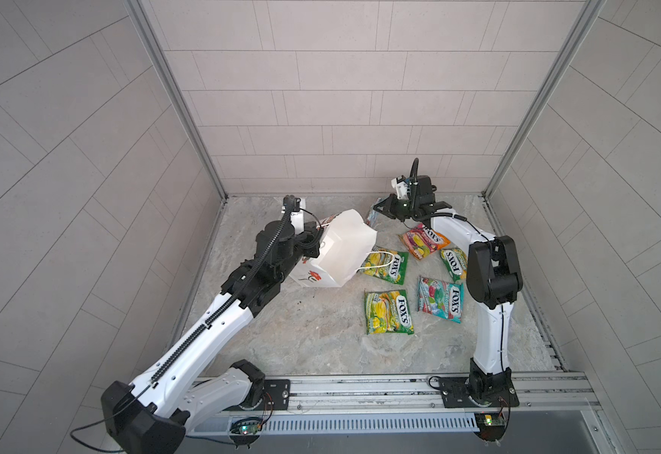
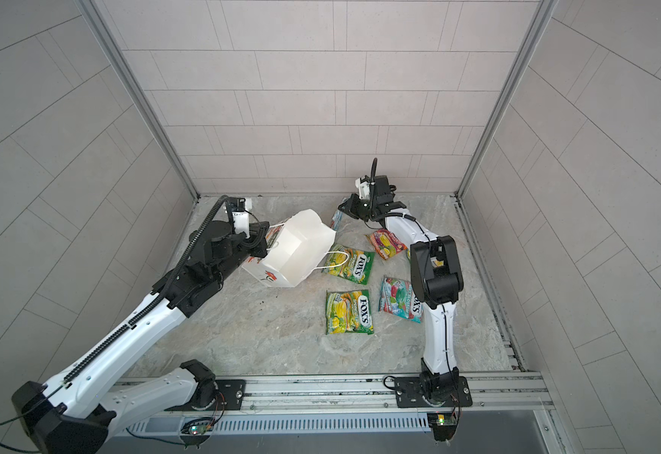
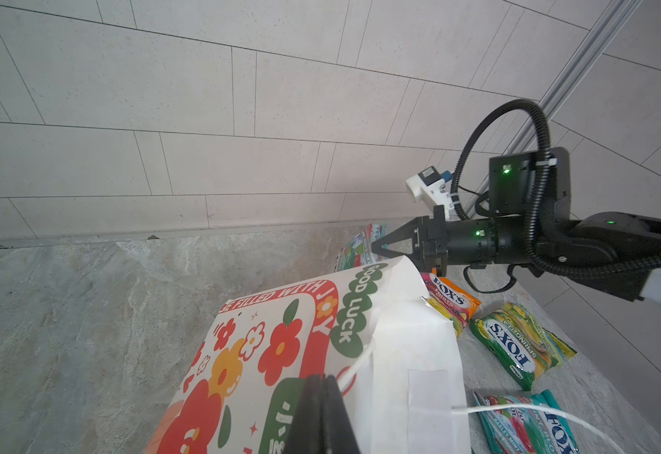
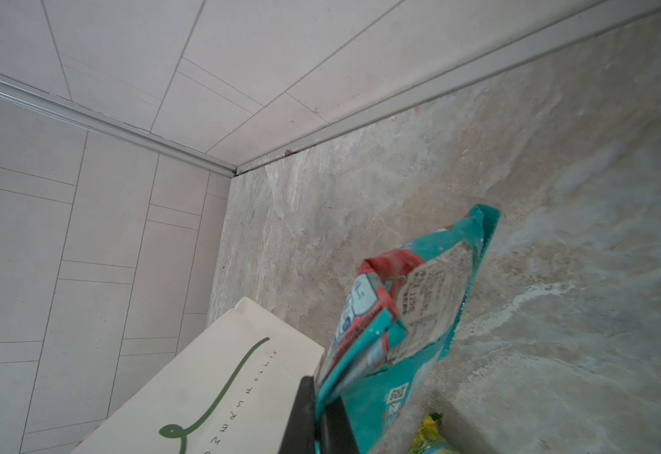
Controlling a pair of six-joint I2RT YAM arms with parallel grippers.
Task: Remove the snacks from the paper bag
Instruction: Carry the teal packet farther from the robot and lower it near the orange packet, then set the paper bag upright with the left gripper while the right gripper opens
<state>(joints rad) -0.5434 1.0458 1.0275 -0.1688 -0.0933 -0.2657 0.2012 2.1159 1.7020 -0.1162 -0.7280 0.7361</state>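
Right gripper [image 3: 376,248] pinches an edge of the seemingly light, slippery teal-red glossy pouch [image 4: 376,393] at twelve o'clock; left gripper [image 3: 323,397] clamps the flimsy white paper bag [image 1: 340,251].

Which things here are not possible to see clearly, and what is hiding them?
Inside of the paper bag: both top views, its own white walls hide it.
Held teal pouch: right wrist view, bottom edge cuts it.
Rightmost green pouch: a top view, the right arm covers part.
Grip spot of the left gripper: left wrist view, bottom edge cuts it.
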